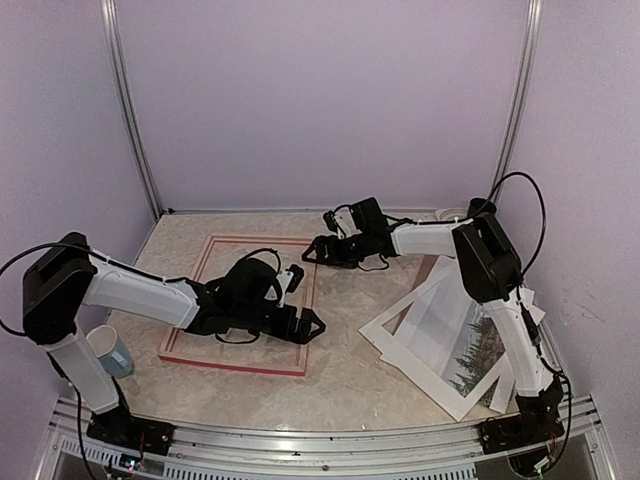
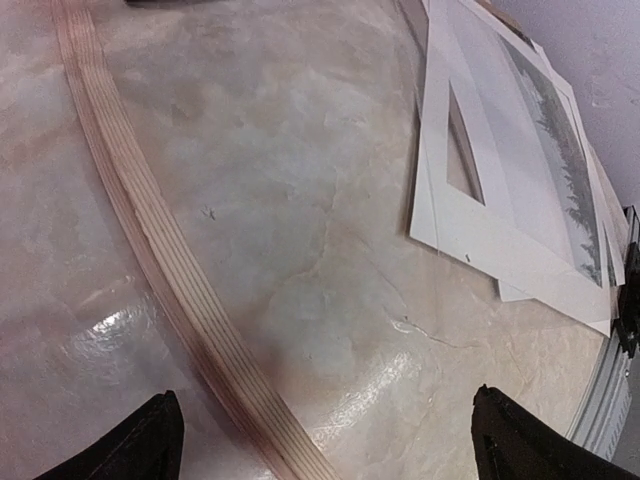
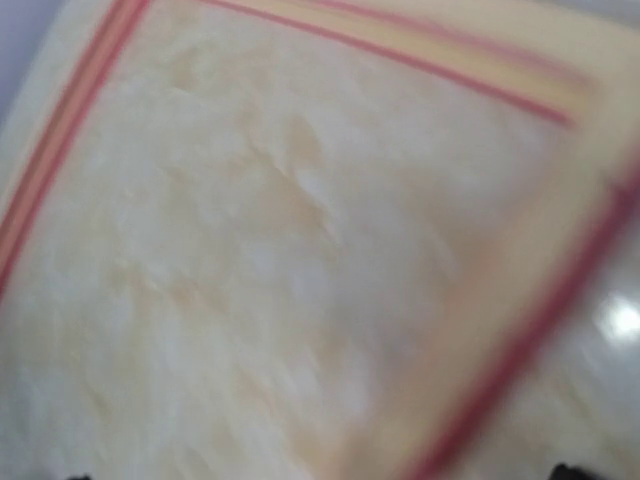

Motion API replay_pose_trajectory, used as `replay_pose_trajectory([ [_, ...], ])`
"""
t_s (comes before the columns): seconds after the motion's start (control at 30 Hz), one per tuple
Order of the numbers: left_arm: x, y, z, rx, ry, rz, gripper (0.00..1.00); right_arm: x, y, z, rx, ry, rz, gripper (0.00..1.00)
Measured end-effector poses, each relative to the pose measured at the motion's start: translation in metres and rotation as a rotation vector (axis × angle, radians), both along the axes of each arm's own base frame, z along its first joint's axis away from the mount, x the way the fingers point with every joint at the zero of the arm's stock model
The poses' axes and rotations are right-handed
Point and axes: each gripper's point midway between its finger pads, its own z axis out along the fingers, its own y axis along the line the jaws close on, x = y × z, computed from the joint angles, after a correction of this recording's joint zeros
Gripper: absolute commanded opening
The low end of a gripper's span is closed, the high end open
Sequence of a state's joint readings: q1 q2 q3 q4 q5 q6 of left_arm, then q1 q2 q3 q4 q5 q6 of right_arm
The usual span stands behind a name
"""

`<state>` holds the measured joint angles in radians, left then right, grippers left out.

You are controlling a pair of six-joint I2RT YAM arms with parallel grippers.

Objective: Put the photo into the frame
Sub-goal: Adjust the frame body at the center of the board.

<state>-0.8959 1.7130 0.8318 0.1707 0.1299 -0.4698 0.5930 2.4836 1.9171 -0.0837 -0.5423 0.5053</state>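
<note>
Bolted at the near edge, both arms are seen stretched over the worktop point(image 1: 350, 392); the left tool point(image 2: 335, 455) is held spread wide and empty above the right rail of the frame point(image 1: 230, 364); the right tool point(image 1: 313, 252) is likewise released, nothing between its fingers, hovering near the frame's far right corner, which is shown only as a blur in its wrist view.

The frame is laid flat on the left half of the worktop; the photo point(image 1: 478, 352) is found well apart from it on the right, in a loose pile close to the right arm's base, partly covered by a white mat point(image 1: 405, 338); a brown board point(image 1: 425, 270) is glimpsed at the pile's far edge.

No step of the insertion is judged done; the photo is not yet fetched. The next move is thought to call for one tool, probably the right, to be brought to the pile, and for the mat to be shifted so that the print can be freed; a thin sheet lying flat is expected to be hard to pinch.

A cup point(image 1: 110, 350) is stood beside the left arm, clear of the likely path; the mat is taken as the main obstacle.
</note>
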Motion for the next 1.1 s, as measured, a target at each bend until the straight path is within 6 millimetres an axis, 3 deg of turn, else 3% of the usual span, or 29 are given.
replay_pose_trajectory([
  [0.1, 0.007, 0.005, 0.031, -0.026, -0.064, 0.031, 0.99, -0.008, -0.019, 0.002, -0.07, -0.006, -0.047, 0.99],
  [0.2, 0.013, 0.006, 0.069, -0.052, -0.145, 0.051, 0.99, -0.013, -0.042, 0.019, -0.144, -0.038, -0.116, 0.99],
  [0.33, 0.02, 0.004, 0.116, -0.069, -0.248, 0.08, 0.99, -0.009, -0.073, 0.058, -0.225, -0.111, -0.246, 0.99],
  [0.47, 0.028, 0.005, 0.146, -0.035, -0.329, 0.148, 0.99, -0.009, -0.103, 0.107, -0.29, -0.21, -0.345, 0.99],
  [0.53, 0.029, 0.007, 0.153, 0.004, -0.362, 0.157, 0.99, -0.016, -0.122, 0.125, -0.321, -0.26, -0.387, 0.99],
  [0.63, 0.032, 0.009, 0.163, 0.051, -0.406, 0.164, 0.99, -0.041, -0.157, 0.13, -0.363, -0.279, -0.428, 0.99],
  [0.7, 0.035, 0.013, 0.163, 0.069, -0.419, 0.181, 0.99, -0.059, -0.181, 0.125, -0.374, -0.262, -0.439, 0.99],
  [0.9, 0.039, 0.017, 0.152, 0.092, -0.409, 0.225, 0.99, -0.084, -0.252, 0.105, -0.406, -0.172, -0.53, 0.99],
  [0.97, 0.037, 0.008, 0.145, 0.099, -0.401, 0.206, 0.99, -0.095, -0.274, 0.099, -0.422, -0.14, -0.564, 0.99],
  [1.1, 0.017, -0.03, 0.125, 0.075, -0.359, 0.091, 0.99, -0.119, -0.301, 0.092, -0.44, -0.1, -0.6, 0.99],
])
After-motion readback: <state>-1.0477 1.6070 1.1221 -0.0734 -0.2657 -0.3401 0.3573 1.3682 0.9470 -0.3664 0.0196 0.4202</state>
